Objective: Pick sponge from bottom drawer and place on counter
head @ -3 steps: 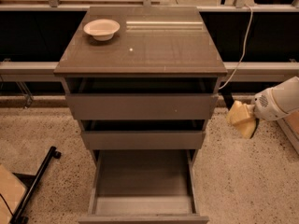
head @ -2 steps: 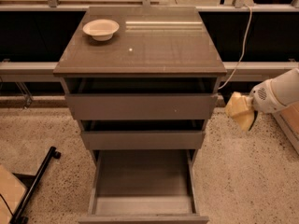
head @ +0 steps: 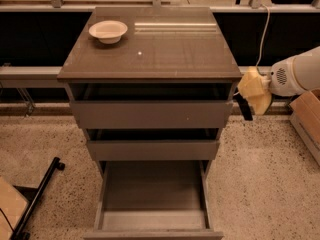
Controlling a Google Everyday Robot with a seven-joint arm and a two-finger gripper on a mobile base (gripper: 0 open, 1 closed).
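Note:
The bottom drawer [head: 153,196] of the grey cabinet is pulled out, and its floor shows bare. My gripper [head: 249,98], with pale yellow tips, hangs just off the cabinet's right side, level with the top drawer and slightly below the counter [head: 165,54] edge. A small dark strip, apparently part of the frame behind, shows beside the tips. The gripper is shut on the sponge and holds it in the air, beside the cabinet and off the counter.
A white bowl [head: 108,31] stands on the counter's back left, with a tiny white speck [head: 139,53] near the middle. The two upper drawers are slightly open. A cardboard box [head: 306,119] sits on the floor at right, and a black bar [head: 39,196] at lower left.
The gripper has risen and moved left, from down beside the top drawer's lower edge to just under the counter's right edge. The cabinet and bowl have not moved.

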